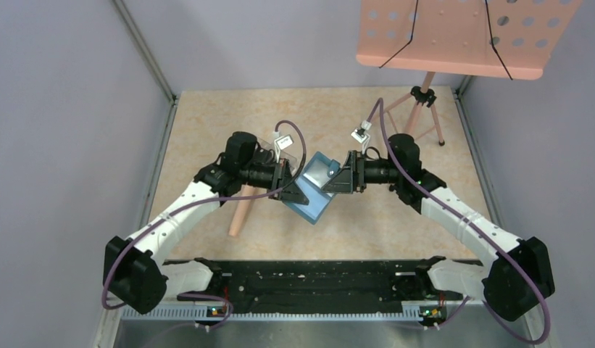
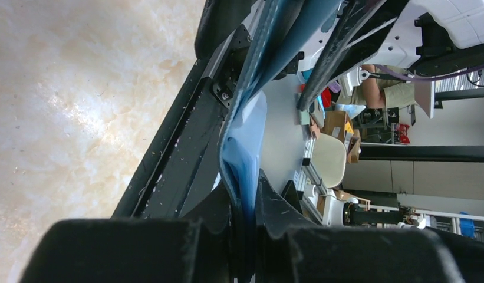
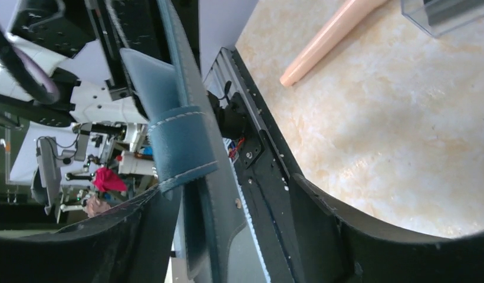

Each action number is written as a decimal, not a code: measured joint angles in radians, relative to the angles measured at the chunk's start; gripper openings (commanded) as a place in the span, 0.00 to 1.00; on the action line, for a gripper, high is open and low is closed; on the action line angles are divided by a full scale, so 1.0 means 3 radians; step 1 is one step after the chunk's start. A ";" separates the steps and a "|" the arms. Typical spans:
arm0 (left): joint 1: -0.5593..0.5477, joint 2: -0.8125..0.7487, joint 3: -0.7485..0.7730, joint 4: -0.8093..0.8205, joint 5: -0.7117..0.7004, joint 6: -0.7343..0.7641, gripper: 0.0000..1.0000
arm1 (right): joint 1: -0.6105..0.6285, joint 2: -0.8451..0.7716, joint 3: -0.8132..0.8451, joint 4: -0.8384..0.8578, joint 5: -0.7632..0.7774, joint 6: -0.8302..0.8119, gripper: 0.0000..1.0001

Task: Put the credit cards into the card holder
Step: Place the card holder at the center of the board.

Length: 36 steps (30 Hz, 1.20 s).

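Had the card holder (image 1: pixel 314 197) hoisted over the middle of the counter (image 1: pixel 229 123), clamped by the left tool (image 1: pixel 298 190) on one flap, probably to spread it for loading, and loosely straddled by the wide-apart right tool (image 1: pixel 336 180).

**Wallet's Edge Lost in the Grip**

The wallet (image 2: pixel 242 147) vanishes between the pads of the left hand (image 2: pixel 246 206), and the frame's top cuts off its far end. The right hand (image 3: pixel 233 194) does not pinch it. The clear box (image 3: pixel 445 15) is cropped at the corner. The left arm covers part of the pink stick (image 1: pixel 238 216).
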 measured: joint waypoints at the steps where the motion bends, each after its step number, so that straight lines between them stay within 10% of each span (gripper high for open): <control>1: 0.0000 0.0033 0.0052 -0.0088 0.0000 0.0053 0.00 | 0.0000 0.0000 0.0004 -0.0075 0.0023 -0.0070 0.71; 15: 0.0000 0.0326 0.0554 -0.1260 0.0229 0.0828 0.00 | 0.0006 0.0481 0.0478 -0.0834 -0.0220 -0.0855 0.56; 19: 0.0000 0.0393 0.0593 -0.1567 0.0298 0.1033 0.00 | 0.0010 0.0590 0.0600 -0.0930 -0.0390 -0.0969 0.34; 21: 0.0000 0.0393 0.0601 -0.1665 0.0304 0.1088 0.00 | 0.0027 0.0632 0.0636 -0.0952 -0.0504 -0.0997 0.02; 24: -0.0001 0.0393 0.0604 -0.1732 0.0285 0.1122 0.02 | 0.0042 0.0675 0.0664 -0.0951 -0.0662 -0.0997 0.00; 27: -0.0004 0.0393 0.0604 -0.1752 0.0239 0.1124 0.24 | 0.0045 0.0675 0.0666 -0.0944 -0.0711 -0.0991 0.00; 31: -0.0006 0.0388 0.0632 -0.1742 -0.0031 0.1124 0.85 | 0.0045 0.0674 0.0666 -0.0938 -0.0698 -0.0964 0.00; 36: -0.0006 0.0187 0.0647 -0.1678 -0.0964 0.0955 0.99 | 0.0045 0.0640 0.0561 -0.0885 -0.0493 -0.0866 0.00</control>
